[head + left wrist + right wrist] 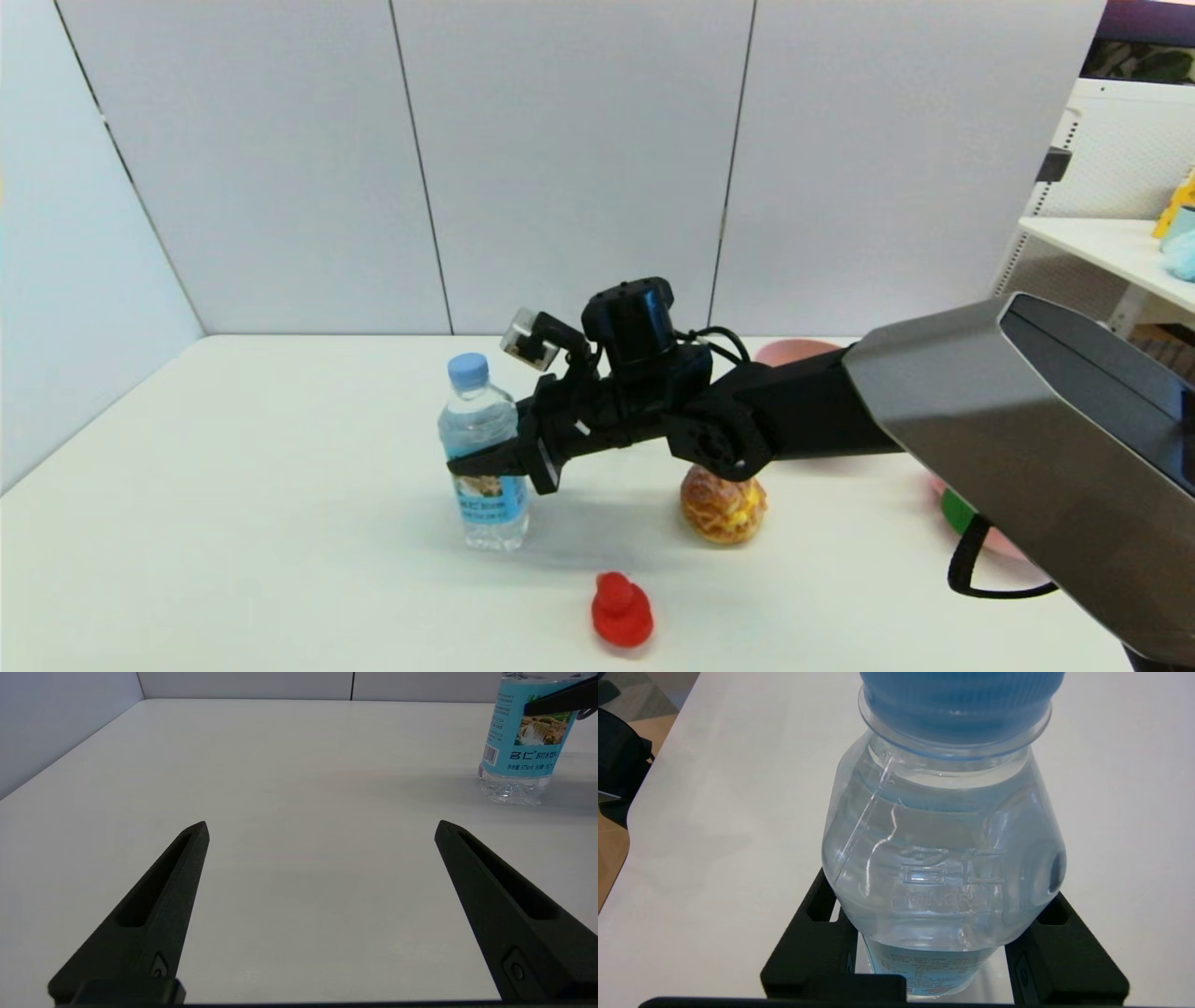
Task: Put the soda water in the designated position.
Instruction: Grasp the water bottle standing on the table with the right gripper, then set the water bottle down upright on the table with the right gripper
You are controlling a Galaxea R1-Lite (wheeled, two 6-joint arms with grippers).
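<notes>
1. Nearest you, a small red plastic duck toy (622, 611) sits on the white table (233, 523); keep clear of it.
2. The left gripper (322, 828) hovers low, fingers spread and empty.
3. The right gripper (485, 459) is clamped around the soda water (484, 457), a clear plastic bottle with light-blue cap and blue label, upright, its base apparently touching the bare tabletop.
4. Open slowly and withdraw level so it does not tip.
5. Beyond: a golden pastry (724, 506).
</notes>
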